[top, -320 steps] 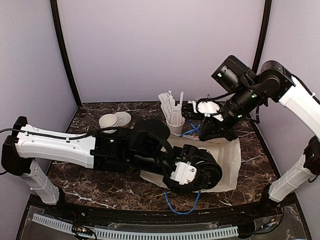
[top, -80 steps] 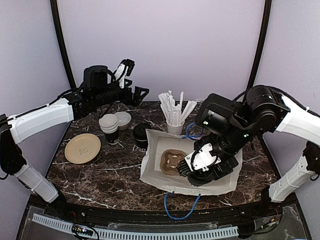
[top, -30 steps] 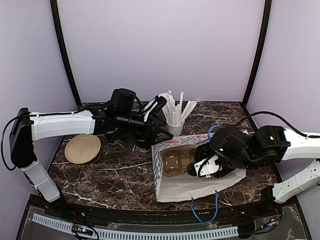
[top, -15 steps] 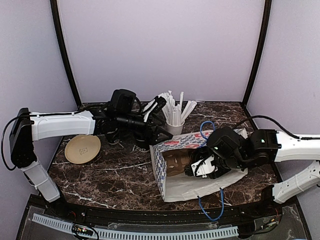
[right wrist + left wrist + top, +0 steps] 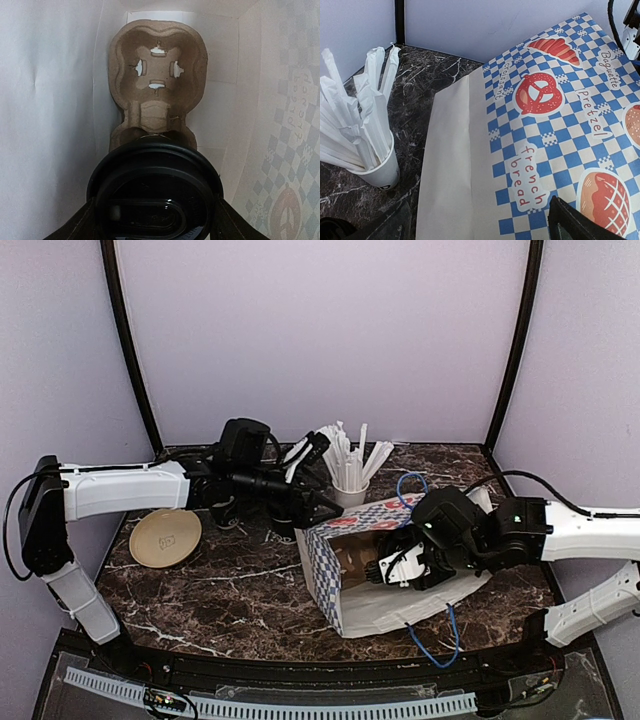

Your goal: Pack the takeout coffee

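Nearest, the paper bag (image 5: 335,585) is lying on the bench (image 5: 220,580) with its mouth facing the right arm; the right tool (image 5: 155,222) is reaching inside, its jaws partly spread and gripping the takeout coffee (image 5: 155,195) around the lid; the cup is sitting over the near well of the pulp carrier (image 5: 157,75) deep in the bag, so seating and releasing are, I judge, remaining; farther back, the left tool (image 5: 477,217) is hovering wide open and empty beside the bag, near the straw cup (image 5: 375,170).

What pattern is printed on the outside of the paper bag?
Blue-and-white checks with red bakery pictures on the bag; clearest in the left wrist view.
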Robot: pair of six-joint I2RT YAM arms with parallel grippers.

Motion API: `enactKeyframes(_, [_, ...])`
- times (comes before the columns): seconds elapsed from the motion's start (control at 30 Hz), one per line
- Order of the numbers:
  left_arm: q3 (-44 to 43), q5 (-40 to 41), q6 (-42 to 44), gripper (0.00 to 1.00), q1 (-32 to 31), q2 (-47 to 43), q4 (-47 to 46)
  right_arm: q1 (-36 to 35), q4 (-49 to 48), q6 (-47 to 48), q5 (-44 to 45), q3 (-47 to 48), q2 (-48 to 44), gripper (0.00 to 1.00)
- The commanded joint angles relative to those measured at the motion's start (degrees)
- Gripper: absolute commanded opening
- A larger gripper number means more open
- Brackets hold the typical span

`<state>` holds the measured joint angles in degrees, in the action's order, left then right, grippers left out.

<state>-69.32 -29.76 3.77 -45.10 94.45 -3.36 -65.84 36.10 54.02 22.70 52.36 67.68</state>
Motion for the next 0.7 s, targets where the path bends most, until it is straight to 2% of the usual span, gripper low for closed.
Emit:
enactKeyframes(0.0, [0.5,-1.0,-1.6,0.98,2.0,-0.3,-1.5,0.7,-4.4,2.7,-1.0,-0.8,-1.0,0.52])
enactKeyframes(0.23, [0.6,-2.2,-5.5,0.98,4.6,0.5,-3.4,0.7,-8.9,6.7,0.8,-2.5,-3.7,0.53])
enactKeyframes(0.67, [0.8,-2.7,-5.4,0.98,4.8,0.9,-3.6,0.9,-7.0,5.4,0.3,-4.9,-3.5,0.53])
